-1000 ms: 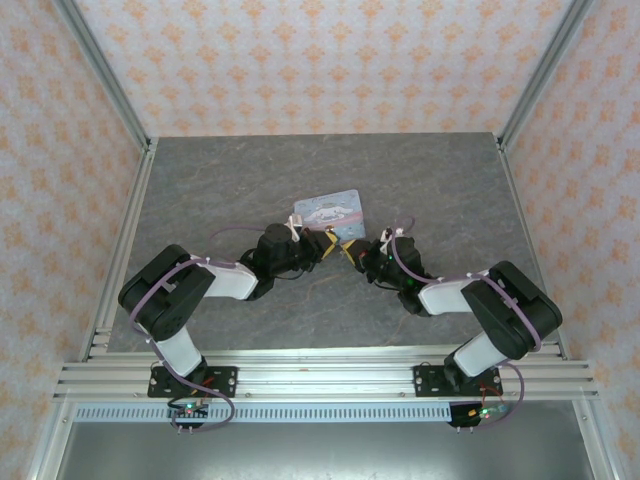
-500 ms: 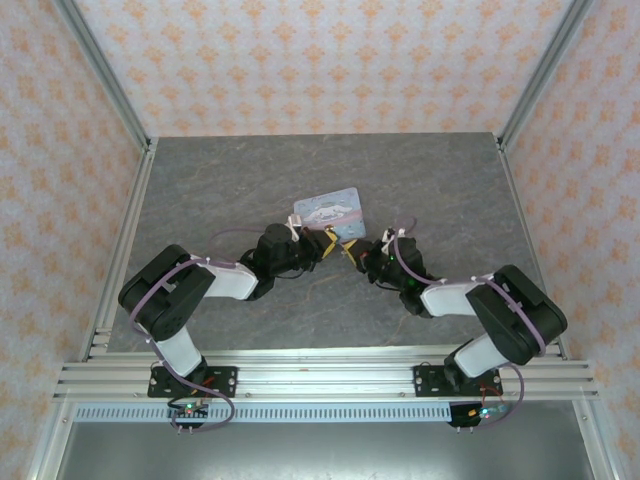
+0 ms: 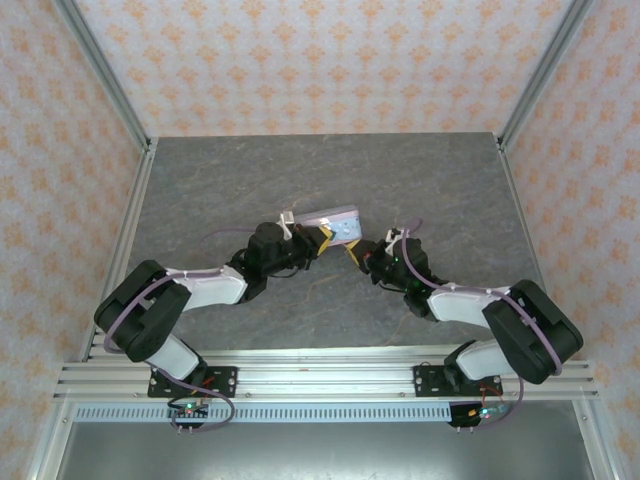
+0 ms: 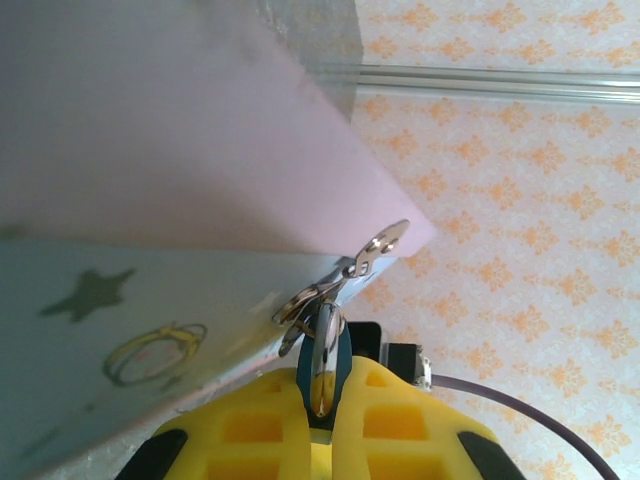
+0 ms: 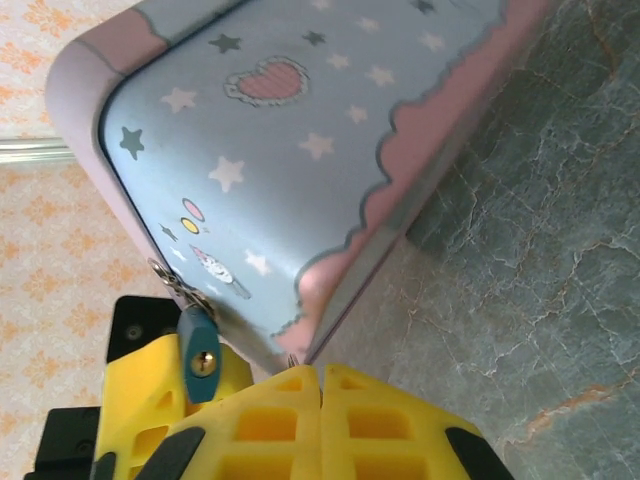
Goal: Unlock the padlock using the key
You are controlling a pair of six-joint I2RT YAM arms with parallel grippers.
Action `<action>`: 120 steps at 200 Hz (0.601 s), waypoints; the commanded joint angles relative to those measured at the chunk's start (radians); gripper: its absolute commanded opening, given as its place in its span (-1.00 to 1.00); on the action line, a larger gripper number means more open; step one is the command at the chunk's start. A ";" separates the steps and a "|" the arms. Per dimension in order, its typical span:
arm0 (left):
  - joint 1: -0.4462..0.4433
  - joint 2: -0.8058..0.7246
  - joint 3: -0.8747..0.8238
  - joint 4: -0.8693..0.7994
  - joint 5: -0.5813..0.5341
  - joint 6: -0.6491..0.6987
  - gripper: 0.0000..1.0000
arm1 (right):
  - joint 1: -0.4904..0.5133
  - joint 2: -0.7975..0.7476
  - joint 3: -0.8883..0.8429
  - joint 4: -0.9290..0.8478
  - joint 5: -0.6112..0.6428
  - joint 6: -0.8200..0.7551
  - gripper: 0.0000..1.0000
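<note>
Plainly tiny, teal, thin-shackled padlock (image 5: 199, 345)

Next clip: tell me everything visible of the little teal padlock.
The tiny teal-blue padlock has a painted-looking body, a brass-coloured keyhole face and a thin silvery shackle. The shackle is hooked to the metal clasp on the corner of the tilted pale-blue star-printed tin. The left gripper's yellow jaws are shut on its body. In the right wrist view, no key sits in the keyhole.
</note>
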 commanded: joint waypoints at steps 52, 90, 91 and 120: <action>-0.008 -0.016 -0.017 -0.015 -0.024 0.014 -1.00 | 0.032 0.016 0.024 0.026 0.018 0.022 -1.00; -0.008 -0.013 -0.023 -0.018 -0.025 0.017 -1.00 | 0.032 -0.017 0.030 0.006 0.026 0.020 -1.00; -0.008 -0.013 -0.023 -0.018 -0.026 0.018 -1.00 | 0.031 -0.017 0.030 0.005 0.026 0.020 -1.00; -0.008 -0.007 -0.026 -0.014 -0.028 0.017 -1.00 | 0.032 -0.034 0.036 -0.002 0.024 0.021 -1.00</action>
